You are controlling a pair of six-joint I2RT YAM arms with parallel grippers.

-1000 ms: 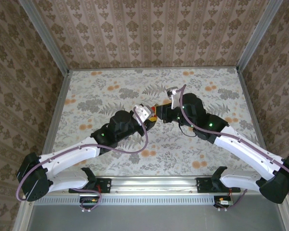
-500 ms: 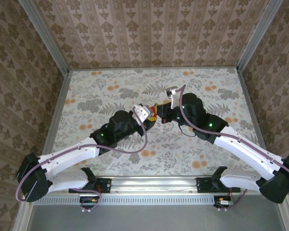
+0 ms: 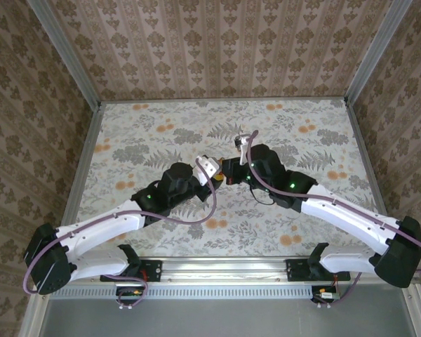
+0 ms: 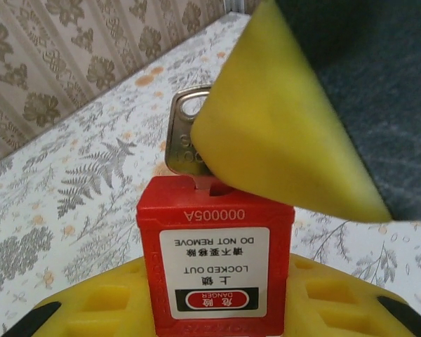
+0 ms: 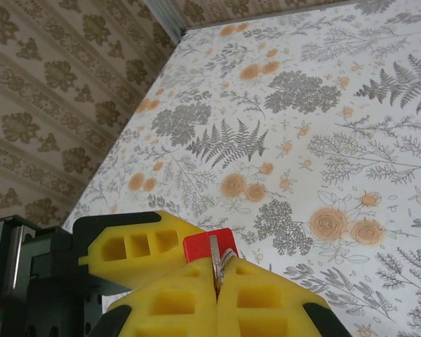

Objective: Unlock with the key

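At the centre of the left wrist view, a small silvery metal key [image 4: 183, 144] with a hole through its rounded end stands in the top face of a boxy red plastic padlock [image 4: 214, 232]. The key's right half is hidden behind a yellow pad [image 4: 288, 133] of the right claw. At the bottom centre of the right wrist view, a thin metal edge of the key [image 5: 215, 261] sits in the seam of the right claw [image 5: 216, 284], whose two yellow fingers are pressed together on it. The padlock's red corner [image 5: 209, 246] lies just above that seam. The padlock carries a white label [image 4: 214, 263] reading DANGER and LOCKED OUT, upside down in the frame.

The table [image 3: 161, 130] is covered with a pale cloth printed with grey ferns and orange blossoms. Brownish damask wallpaper [image 3: 217, 42] encloses it at the top and both sides of the overhead view.

The left claw [image 4: 214, 312] clasps the padlock's body between its yellow fingers at the bottom of the left wrist view. In the overhead view, the white-and-black left arm [image 3: 105, 228] reaches from the lower left and the matching right arm [image 3: 344, 214] from the lower right. Both are bent, and their claws meet nose to nose over the middle of the table.
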